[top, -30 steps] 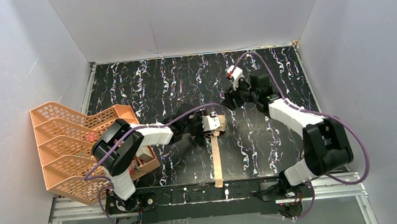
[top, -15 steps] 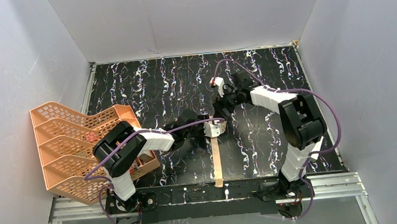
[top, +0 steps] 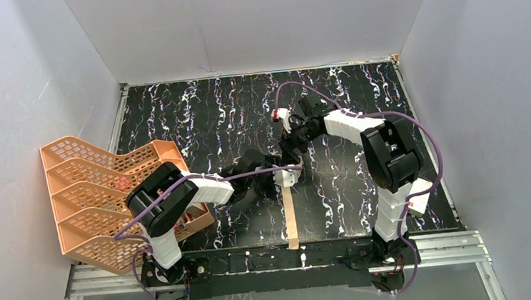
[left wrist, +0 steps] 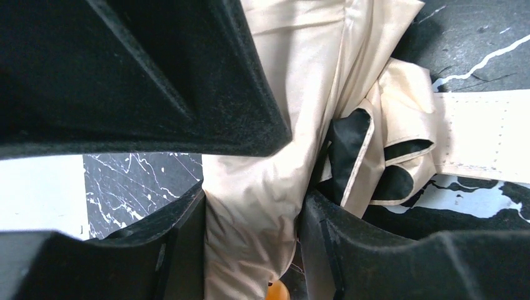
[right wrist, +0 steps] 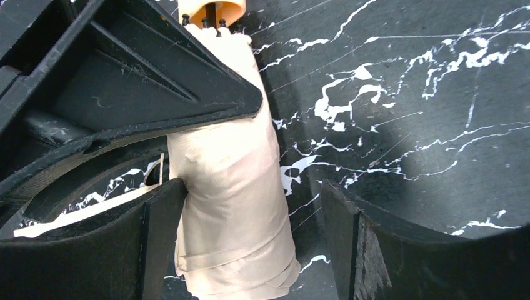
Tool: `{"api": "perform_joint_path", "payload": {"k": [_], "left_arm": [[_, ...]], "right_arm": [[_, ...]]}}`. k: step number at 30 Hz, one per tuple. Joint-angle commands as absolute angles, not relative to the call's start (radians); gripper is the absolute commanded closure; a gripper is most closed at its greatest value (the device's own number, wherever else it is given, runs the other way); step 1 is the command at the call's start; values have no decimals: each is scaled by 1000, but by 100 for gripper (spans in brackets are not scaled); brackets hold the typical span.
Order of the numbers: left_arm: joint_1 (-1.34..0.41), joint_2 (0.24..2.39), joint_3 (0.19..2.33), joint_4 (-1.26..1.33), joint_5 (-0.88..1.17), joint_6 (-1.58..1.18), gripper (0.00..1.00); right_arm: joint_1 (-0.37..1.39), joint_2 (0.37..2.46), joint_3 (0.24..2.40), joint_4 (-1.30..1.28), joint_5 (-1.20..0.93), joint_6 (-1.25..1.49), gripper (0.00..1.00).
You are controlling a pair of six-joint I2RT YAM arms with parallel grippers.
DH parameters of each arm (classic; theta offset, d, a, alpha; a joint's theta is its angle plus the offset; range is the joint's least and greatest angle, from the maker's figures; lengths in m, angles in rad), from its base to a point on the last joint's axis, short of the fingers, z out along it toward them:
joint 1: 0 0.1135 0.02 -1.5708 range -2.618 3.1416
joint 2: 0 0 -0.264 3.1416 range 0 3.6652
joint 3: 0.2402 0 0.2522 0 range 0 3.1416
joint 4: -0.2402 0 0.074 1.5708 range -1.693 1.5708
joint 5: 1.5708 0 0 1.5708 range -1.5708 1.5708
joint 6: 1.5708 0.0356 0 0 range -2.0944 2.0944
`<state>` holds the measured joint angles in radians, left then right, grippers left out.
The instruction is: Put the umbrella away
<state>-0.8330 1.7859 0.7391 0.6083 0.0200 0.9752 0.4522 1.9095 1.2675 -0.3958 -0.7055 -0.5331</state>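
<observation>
The umbrella (left wrist: 250,187) is folded into a tan bundle with black folds showing beside it. My left gripper (left wrist: 253,200) is shut on its tan canopy, at the table's middle in the top view (top: 282,176). My right gripper (right wrist: 250,187) is open around the same bundle (right wrist: 231,206): its left finger touches the fabric and its right finger stands apart. In the top view the right gripper (top: 293,150) sits just behind the left one, and both hide the bundle. The orange-tan handle (right wrist: 209,9) shows at the bundle's far end. The tan strap (top: 289,220) lies straight towards the near edge.
The orange mesh tray rack (top: 87,193) stands at the left table edge beside the left arm's base. White walls close in the back and both sides. The black marbled tabletop (top: 195,112) spreads round the grippers.
My right arm has swung left and down from the back right, and its open gripper now stands round the umbrella. My left gripper has kept its hold and barely moved.
</observation>
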Motion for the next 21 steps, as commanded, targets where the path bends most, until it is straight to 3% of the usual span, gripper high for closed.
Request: {"api": "perform_joint_path", "payload": {"k": [1,12,18,21], "left_arm": [[-828,1833,701,519,-35,996,100],[-829,1848,706,598,-88,972,95],[-829,1834,694,641,-122,962,89],[-828,1812,691,645,-117,946,77]], "right_arm": [[458,1968,1301,-552,-668,-620,13],[457,2071,1342,-708,-614,-641,18],[458,2106,1358,-721,-597,-627,40],[457,2102,1352,-683,-551,-600,56]]}}
